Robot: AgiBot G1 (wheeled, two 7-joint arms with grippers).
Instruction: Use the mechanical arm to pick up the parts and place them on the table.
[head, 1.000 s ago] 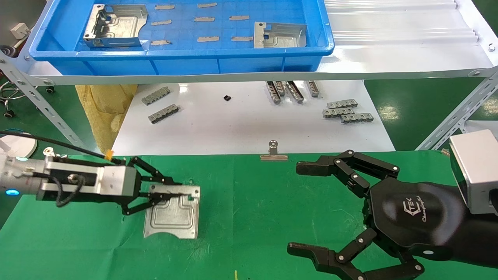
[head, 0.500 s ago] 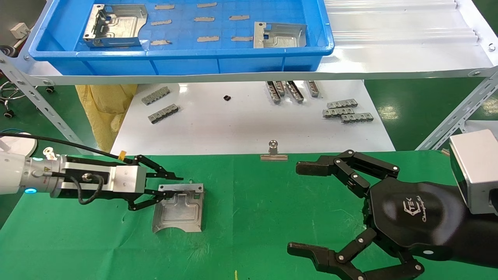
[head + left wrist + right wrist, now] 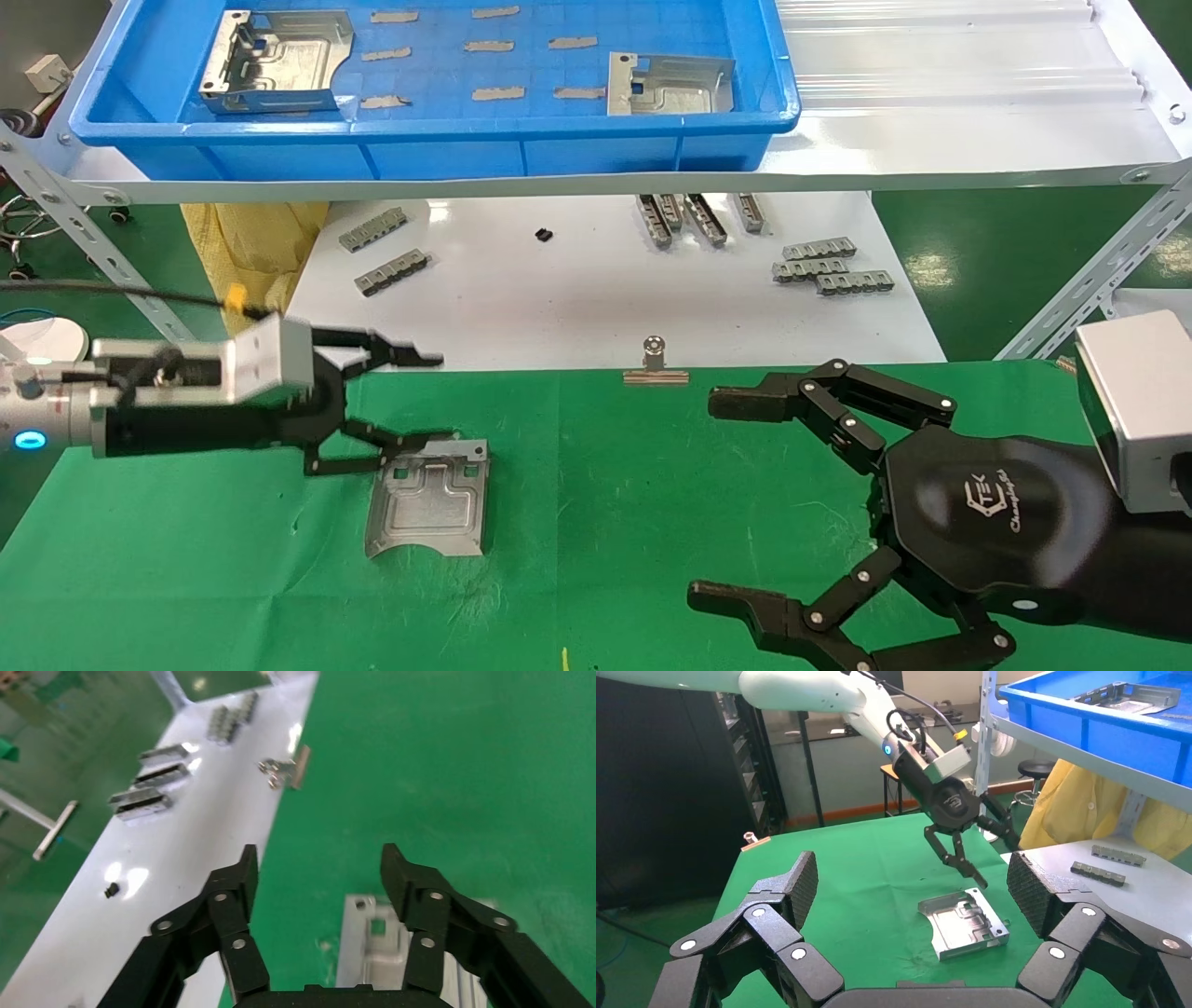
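Left end effector: the left end effector (image 3: 410, 396) hangs just above the worktop with its fingers spread wide and nothing between them; the right wrist view shows daylight between it and the plate below.
Delivered part: one stamped sheet-metal plate (image 3: 428, 499) lies flat on the green cloth, right under that claw, free of any grip. That one looks done!
Worktop: the green-cloth worktop (image 3: 605, 485) carries only this single plate, with a binder clip (image 3: 656, 365) at its far edge.
Parts left: two more plates wait in the blue tray (image 3: 559, 154) up on the shelf, a left plate (image 3: 277, 61) and a right plate (image 3: 667, 84). By my count, one down, two to fetch.
Right end effector: the right end effector (image 3: 736, 499) is parked over the near right of the worktop, fingers splayed, holding nothing.
Bystanders: small grey slotted bars (image 3: 832, 266) sit on the white board (image 3: 577, 298) beyond.
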